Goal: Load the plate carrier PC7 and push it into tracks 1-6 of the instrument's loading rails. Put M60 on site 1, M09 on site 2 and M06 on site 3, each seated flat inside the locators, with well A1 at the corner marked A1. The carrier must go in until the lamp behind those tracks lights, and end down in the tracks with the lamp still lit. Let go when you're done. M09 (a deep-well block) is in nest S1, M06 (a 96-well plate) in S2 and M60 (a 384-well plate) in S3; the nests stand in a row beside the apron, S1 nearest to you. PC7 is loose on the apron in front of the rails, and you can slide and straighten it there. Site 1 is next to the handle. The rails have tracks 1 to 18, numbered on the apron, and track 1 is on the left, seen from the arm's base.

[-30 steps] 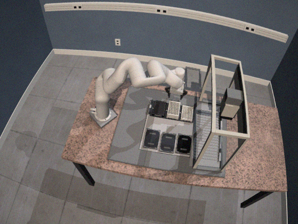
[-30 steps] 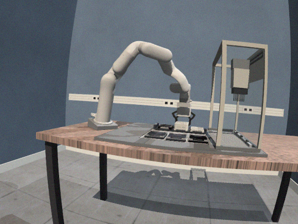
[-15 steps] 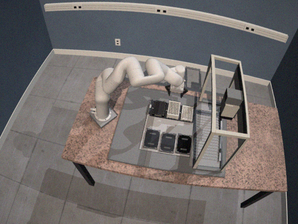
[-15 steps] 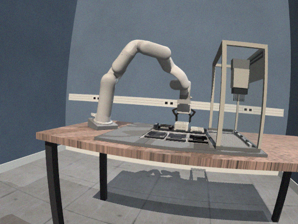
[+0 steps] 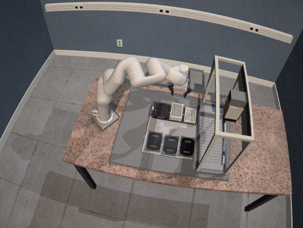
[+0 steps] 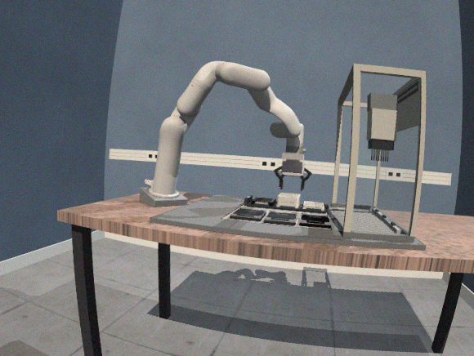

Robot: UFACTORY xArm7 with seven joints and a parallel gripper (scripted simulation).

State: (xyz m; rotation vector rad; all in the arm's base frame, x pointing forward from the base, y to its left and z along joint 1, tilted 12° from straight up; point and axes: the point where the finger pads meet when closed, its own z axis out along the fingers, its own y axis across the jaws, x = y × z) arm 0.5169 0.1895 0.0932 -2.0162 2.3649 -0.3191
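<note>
Your pincer (image 6: pixel 292 182) hangs released, jaws spread wide, gripping nothing, above the far row of labware and clear of it.

Items on your worktop (image 5: pixel 86 146):

- Carrier PC7 (image 5: pixel 150 110): you find it on the grey apron (image 5: pixel 130 125), in front of the rails. It bears three things in a row: a dark, low plate (image 5: pixel 160 110) at the end toward the arm's base, a tall pale deep-well block (image 5: pixel 176 111) in the middle, a pale plate (image 5: pixel 190 115) at the end nearest the rails. Labels are too small to read.
- Nest row (image 5: pixel 144 150): three dark nests, (image 5: pixel 154 140), (image 5: pixel 171 144) and (image 5: pixel 187 146), side by side on the near side of the apron.
- Instrument frame (image 5: pixel 217 104): you see it standing over the ribbed rails (image 5: pixel 209 146), with a grey pipetting head (image 6: pixel 382 120) hung inside.
- Arm base (image 5: pixel 103 125): fixed at the worktop's left end.
</note>
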